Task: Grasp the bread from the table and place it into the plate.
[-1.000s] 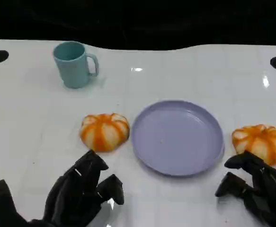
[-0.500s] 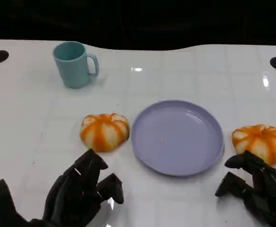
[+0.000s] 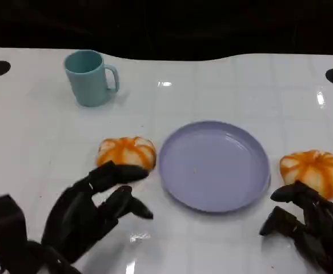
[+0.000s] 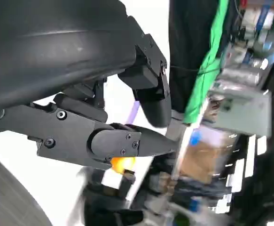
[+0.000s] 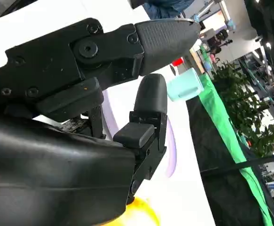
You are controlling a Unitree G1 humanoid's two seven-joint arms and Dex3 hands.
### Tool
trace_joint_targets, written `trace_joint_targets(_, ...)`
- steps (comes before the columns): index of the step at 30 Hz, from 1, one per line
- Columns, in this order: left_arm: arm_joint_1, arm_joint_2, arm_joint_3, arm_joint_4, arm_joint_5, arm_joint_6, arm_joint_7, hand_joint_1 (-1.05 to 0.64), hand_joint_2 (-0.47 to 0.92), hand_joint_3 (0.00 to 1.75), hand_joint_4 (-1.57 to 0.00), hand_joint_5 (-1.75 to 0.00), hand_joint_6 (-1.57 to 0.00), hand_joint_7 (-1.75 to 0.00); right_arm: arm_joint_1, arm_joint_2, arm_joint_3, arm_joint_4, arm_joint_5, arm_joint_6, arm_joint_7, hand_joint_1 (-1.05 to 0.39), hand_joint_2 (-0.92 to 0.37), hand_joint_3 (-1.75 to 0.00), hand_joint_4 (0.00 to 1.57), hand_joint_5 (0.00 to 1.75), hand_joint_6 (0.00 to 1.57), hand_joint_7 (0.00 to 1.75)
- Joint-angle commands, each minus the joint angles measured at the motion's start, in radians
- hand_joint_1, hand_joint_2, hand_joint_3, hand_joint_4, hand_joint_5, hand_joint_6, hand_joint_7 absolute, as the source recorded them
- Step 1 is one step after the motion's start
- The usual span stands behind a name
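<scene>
Two orange-and-white striped bread rolls lie on the white table. One bread roll (image 3: 126,152) sits just left of the lilac plate (image 3: 214,164), the other bread roll (image 3: 313,170) just right of it. My left hand (image 3: 89,211) is raised near the left roll, fingers spread, its upper finger reaching the roll's near edge; it holds nothing. My right hand (image 3: 309,225) rests close in front of the right roll, fingers apart, holding nothing. In the left wrist view a bit of orange bread (image 4: 122,164) shows beyond the fingers (image 4: 127,141). The right wrist view shows bread (image 5: 144,214) under the hand.
A teal mug (image 3: 89,77) stands at the back left, also seen in the right wrist view as a mug (image 5: 185,84). Black round holes mark the table's far corners. The table's dark far edge runs along the top.
My left hand has lifted and stretched forward, its fingers spreading toward the left bread roll. The right hand, both rolls, plate and mug have stayed put.
</scene>
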Motion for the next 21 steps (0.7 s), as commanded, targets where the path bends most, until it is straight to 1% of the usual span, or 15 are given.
trace_joint_targets(1, -0.03, 0.103, -0.04, -0.062, 0.159, -0.073, 0.04, -0.58, 0.92, 0.19, -0.33, -0.86, -0.5, -0.15, -0.003, -0.012, -0.007, 0.016, -0.005, -0.008, -0.013, -0.54, -0.92, -0.22, 0.68, 1.51, 0.6, 1.23)
trace_joint_targets(3, -0.043, 0.145, -0.061, -0.092, 0.267, -0.117, 0.083, -0.58, 0.92, 0.19, -0.3, -0.81, -0.49, -0.11, -0.004, -0.011, -0.007, 0.018, -0.004, -0.009, -0.013, -0.54, -0.92, -0.22, 0.67, 1.51, 0.59, 1.25)
trace_joint_targets(4, -0.049, 0.159, -0.068, -0.102, 0.307, -0.13, 0.102, -0.57, 0.92, 0.15, -0.28, -0.76, -0.48, -0.08, -0.004, -0.011, -0.007, 0.019, -0.004, -0.009, -0.012, -0.54, -0.92, -0.22, 0.66, 1.51, 0.58, 1.25)
trace_joint_targets(6, -0.066, 0.193, -0.087, -0.113, 0.426, -0.185, 0.166, -0.56, 0.92, 0.11, -0.26, -0.71, -0.47, -0.06, -0.005, -0.01, -0.006, 0.028, -0.01, -0.036, -0.009, -0.54, -0.92, -0.23, 0.66, 1.52, 0.58, 1.25)
trace_joint_targets(7, -0.07, 0.202, -0.094, -0.115, 0.459, -0.199, 0.186, -0.56, 0.92, 0.09, -0.25, -0.68, -0.47, -0.04, -0.006, -0.01, -0.006, 0.031, -0.011, -0.042, -0.008, -0.54, -0.92, -0.24, 0.66, 1.52, 0.58, 1.24)
trace_joint_targets(10, -0.074, 0.21, -0.104, -0.113, 0.488, -0.213, 0.212, -0.56, 0.92, 0.07, -0.24, -0.65, -0.47, -0.03, -0.008, -0.012, -0.004, 0.038, -0.009, -0.049, -0.006, -0.54, -0.92, -0.24, 0.65, 1.52, 0.59, 1.24)
trace_joint_targets(11, -0.089, 0.248, -0.123, -0.131, 0.579, -0.221, 0.233, -0.56, 0.92, 0.07, -0.23, -0.64, -0.46, -0.03, -0.009, -0.012, -0.004, 0.041, -0.006, -0.046, -0.003, -0.55, -0.92, -0.24, 0.65, 1.52, 0.59, 1.23)
trace_joint_targets(13, -0.114, 0.316, -0.158, -0.176, 0.738, -0.213, 0.25, -0.57, 0.92, 0.06, -0.15, -0.59, -0.42, -0.01, -0.012, -0.015, -0.004, 0.047, -0.004, -0.042, 0.003, -0.55, -0.92, -0.23, 0.65, 1.51, 0.59, 1.22)
trace_joint_targets(15, -0.133, 0.356, -0.183, -0.21, 0.831, -0.197, 0.241, -0.55, 0.91, 0.02, -0.11, -0.51, -0.38, 0.0, -0.014, -0.017, -0.003, 0.05, -0.007, -0.044, 0.004, -0.55, -0.92, -0.23, 0.65, 1.51, 0.59, 1.21)
trace_joint_targets(17, -0.147, 0.376, -0.202, -0.226, 0.874, -0.181, 0.229, -0.53, 0.91, 0.01, -0.09, -0.42, -0.34, 0.0, -0.014, -0.018, -0.001, 0.049, -0.011, -0.048, 0.002, -0.55, -0.92, -0.23, 0.66, 1.51, 0.6, 1.21)
trace_joint_targets(21, -0.157, 0.391, -0.22, -0.236, 0.894, -0.161, 0.224, -0.53, 0.91, 0.0, -0.07, -0.37, -0.31, 0.0, -0.014, -0.018, 0.0, 0.051, -0.011, -0.053, 0.0, -0.55, -0.92, -0.24, 0.66, 1.51, 0.6, 1.22)
